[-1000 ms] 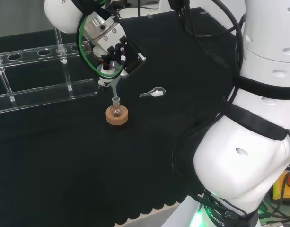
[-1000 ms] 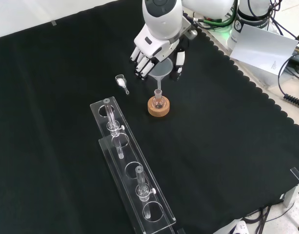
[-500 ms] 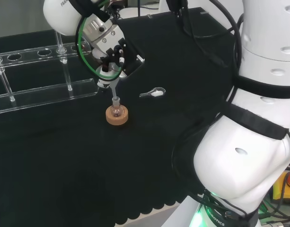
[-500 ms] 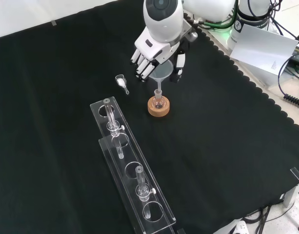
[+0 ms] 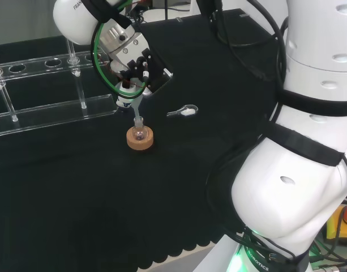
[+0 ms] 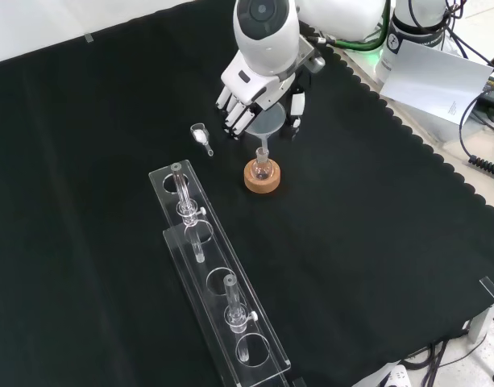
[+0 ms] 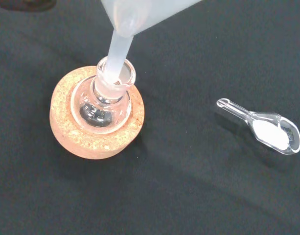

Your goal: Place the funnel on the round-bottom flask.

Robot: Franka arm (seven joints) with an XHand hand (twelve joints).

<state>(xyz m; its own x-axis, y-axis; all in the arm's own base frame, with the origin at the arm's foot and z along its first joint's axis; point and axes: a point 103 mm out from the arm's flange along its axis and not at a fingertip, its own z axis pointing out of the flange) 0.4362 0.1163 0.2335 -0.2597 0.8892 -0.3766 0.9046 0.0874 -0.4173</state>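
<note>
A small clear round-bottom flask (image 6: 261, 169) (image 5: 140, 134) (image 7: 103, 103) sits upright in a cork ring stand (image 6: 263, 182) (image 5: 140, 141) (image 7: 76, 139) mid-cloth. A translucent white funnel (image 6: 265, 126) (image 5: 131, 90) (image 7: 140, 10) hangs tilted above it, and its stem (image 7: 118, 51) reaches into the flask's neck. The black and white hand (image 6: 251, 89) (image 5: 133, 56) is just above the flask. Its fingers (image 6: 230, 113) and thumb are curled round the funnel's cone.
A clear scoop with white powder (image 6: 201, 135) (image 5: 184, 111) (image 7: 267, 129) lies on the cloth near the flask. A long clear test tube rack (image 6: 214, 274) (image 5: 48, 96) holding tubes stands in front of the flask in the front view. The cloth's scalloped edge runs along the right.
The hand has turned and shifted slightly with the funnel. The stem has stayed at the flask's neck, and the flask and scoop have not moved.
</note>
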